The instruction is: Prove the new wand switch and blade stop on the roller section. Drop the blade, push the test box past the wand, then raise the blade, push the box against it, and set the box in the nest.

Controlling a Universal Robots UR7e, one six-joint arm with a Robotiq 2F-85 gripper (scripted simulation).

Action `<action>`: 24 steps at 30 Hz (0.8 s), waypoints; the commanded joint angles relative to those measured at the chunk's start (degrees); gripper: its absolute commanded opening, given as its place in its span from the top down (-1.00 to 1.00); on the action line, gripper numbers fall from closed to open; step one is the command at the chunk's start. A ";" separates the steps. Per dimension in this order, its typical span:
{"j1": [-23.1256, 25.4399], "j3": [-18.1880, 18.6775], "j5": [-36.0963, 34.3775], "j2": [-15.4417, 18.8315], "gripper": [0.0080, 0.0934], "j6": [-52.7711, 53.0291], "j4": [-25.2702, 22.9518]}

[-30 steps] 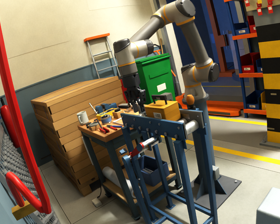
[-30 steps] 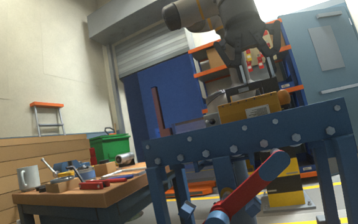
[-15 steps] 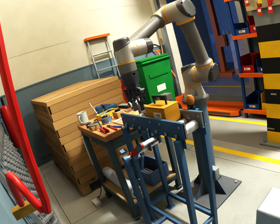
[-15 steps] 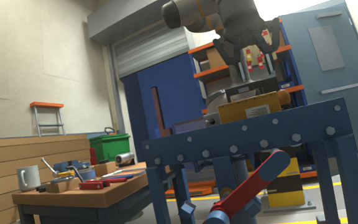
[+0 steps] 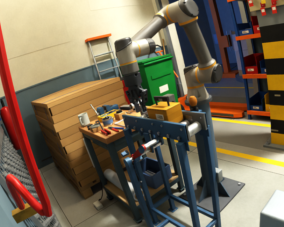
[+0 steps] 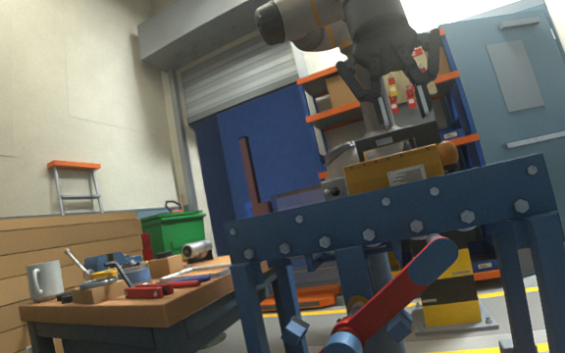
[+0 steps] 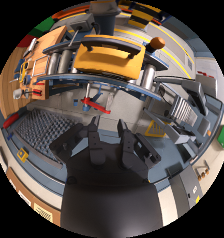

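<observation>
The yellow test box (image 5: 164, 110) (image 6: 394, 172) (image 7: 109, 58) sits on the steel rollers of the blue roller stand (image 5: 159, 127) (image 6: 390, 215). It has a dark handle on top. An orange knob (image 5: 193, 100) (image 7: 157, 42) stands at the box's far side. A red lever (image 5: 139, 150) (image 6: 395, 289) (image 7: 95, 105) hangs below the stand's front rail. My gripper (image 5: 140, 107) (image 6: 402, 110) (image 7: 108, 124) hangs above and in front of the box, on the red lever's side, fingers pointing down. It is open and holds nothing.
A blue bin (image 5: 155, 171) sits on the workbench's lower shelf. The wooden workbench (image 5: 105, 127) (image 6: 130, 299) beside the stand carries a white mug (image 5: 83, 119), pliers and other tools. Stacked wooden crates (image 5: 73, 127) and a green bin (image 5: 158, 75) stand behind.
</observation>
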 commanded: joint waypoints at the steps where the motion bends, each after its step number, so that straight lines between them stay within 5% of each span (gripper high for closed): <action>1: -0.01 0.06 0.00 -0.19 0.06 -0.44 0.02; 11: -0.31 2.19 0.00 -3.60 0.06 -12.49 1.27; 24: -1.29 7.05 0.00 -13.09 0.06 -46.36 5.90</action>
